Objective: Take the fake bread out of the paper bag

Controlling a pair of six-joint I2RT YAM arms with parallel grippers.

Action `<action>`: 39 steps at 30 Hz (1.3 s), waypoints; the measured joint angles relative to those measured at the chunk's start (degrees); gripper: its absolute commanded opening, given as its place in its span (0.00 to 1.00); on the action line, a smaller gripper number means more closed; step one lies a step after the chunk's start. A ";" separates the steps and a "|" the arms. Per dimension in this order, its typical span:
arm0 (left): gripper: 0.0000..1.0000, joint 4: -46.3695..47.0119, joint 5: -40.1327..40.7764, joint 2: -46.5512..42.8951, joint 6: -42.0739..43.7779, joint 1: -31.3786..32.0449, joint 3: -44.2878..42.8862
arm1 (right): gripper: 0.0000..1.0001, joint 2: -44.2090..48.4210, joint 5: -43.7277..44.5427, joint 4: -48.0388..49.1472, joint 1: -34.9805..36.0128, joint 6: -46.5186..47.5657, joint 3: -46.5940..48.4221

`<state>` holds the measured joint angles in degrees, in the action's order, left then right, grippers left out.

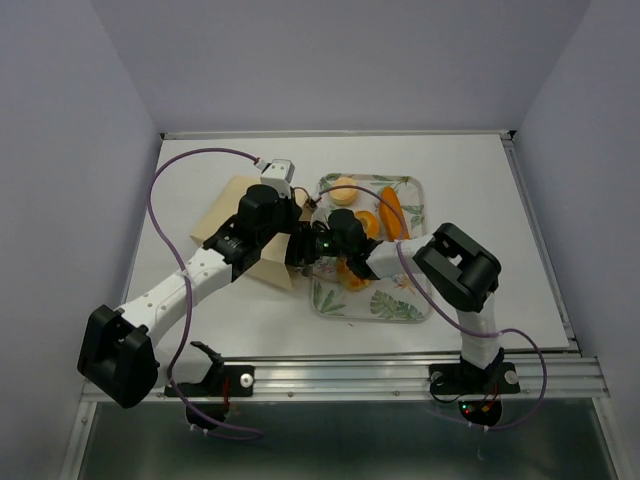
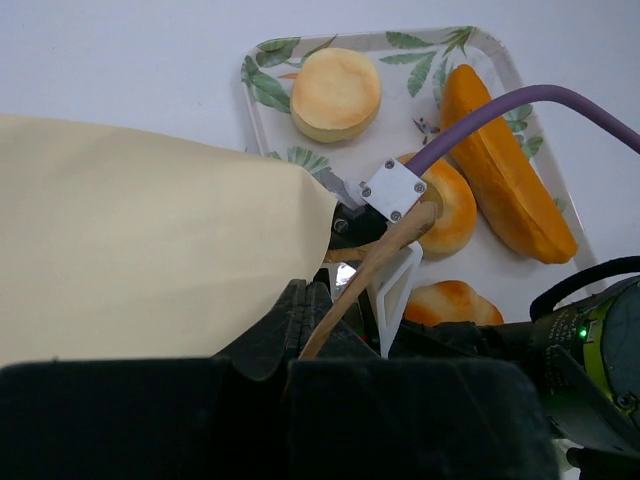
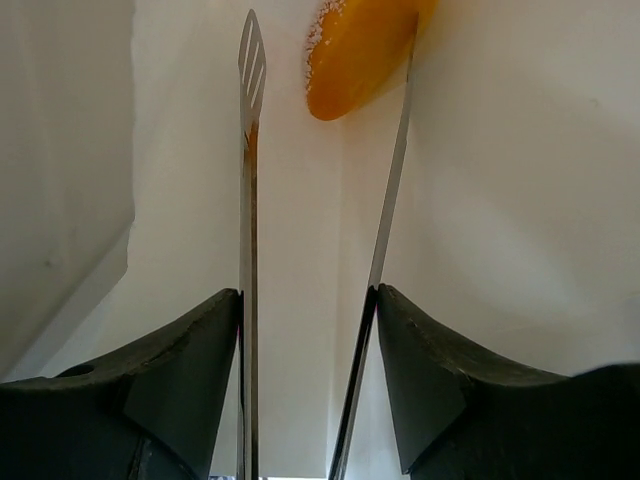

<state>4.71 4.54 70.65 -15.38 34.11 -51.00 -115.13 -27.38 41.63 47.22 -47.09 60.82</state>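
Left gripper [image 2: 305,315]: clamped on the paper bag [image 2: 150,240] rim, keeping its mouth steady.
Right gripper [image 3: 308,310]: squeezing tongs [image 3: 248,150] inside the paper bag, tips straddling a fake bread piece [image 3: 360,45], not yet pinched.

The paper bag [image 2: 130,240] is tan, the fake bread [image 2: 505,175] orange-gold, the tray [image 2: 395,100] white with green leaves.

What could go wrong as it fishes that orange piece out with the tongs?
1. The tongs in the right gripper straddle only the end of the glossy bread piece, so it may slip out.
2. The left gripper seems to hold the paper bag by its thin rim; a tug could shift or tear it.
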 measured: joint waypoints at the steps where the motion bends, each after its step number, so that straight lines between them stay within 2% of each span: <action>1: 0.00 0.00 -0.04 0.02 0.31 -0.04 0.00 | 0.63 -0.17 -0.72 0.07 0.00 0.07 0.00; 6: 0.00 -0.74 0.02 0.00 2.69 -0.09 0.02 | 0.61 -1.31 -2.64 0.50 0.00 0.42 0.72; 9: 0.00 -1.42 0.31 0.02 4.02 -0.24 0.02 | 0.49 -2.86 -3.74 1.25 0.00 0.83 1.77; 13: 0.00 -2.34 0.39 0.02 5.33 -0.46 0.04 | 0.27 -4.44 -5.14 2.38 0.02 0.76 2.27; 22: 0.00 -2.25 -0.02 -0.04 5.84 -0.20 0.79 | 0.11 -2.80 -4.70 2.34 0.13 0.46 0.13; 28: 0.00 -1.95 1.09 -2.25 5.16 0.35 2.36 | 0.06 5.49 -0.50 -2.14 0.39 2.10 -3.28; 31: 0.00 -1.99 2.43 -3.23 4.81 0.37 2.69 | 0.06 13.40 2.23 -5.01 -0.33 3.45 -6.23; 37: 0.00 -1.66 3.76 -4.28 4.35 0.35 2.69 | 0.06 25.46 7.23 -14.49 -3.10 6.43 -10.58; 39: 0.00 -1.62 3.74 -4.48 4.35 0.35 2.69 | 0.03 28.63 8.98 -17.66 -4.26 7.30 -11.80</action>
<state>3.09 8.27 66.17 -11.03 34.46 -48.31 -86.50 -18.39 23.97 42.96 -39.79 49.01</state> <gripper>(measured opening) 0.026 0.310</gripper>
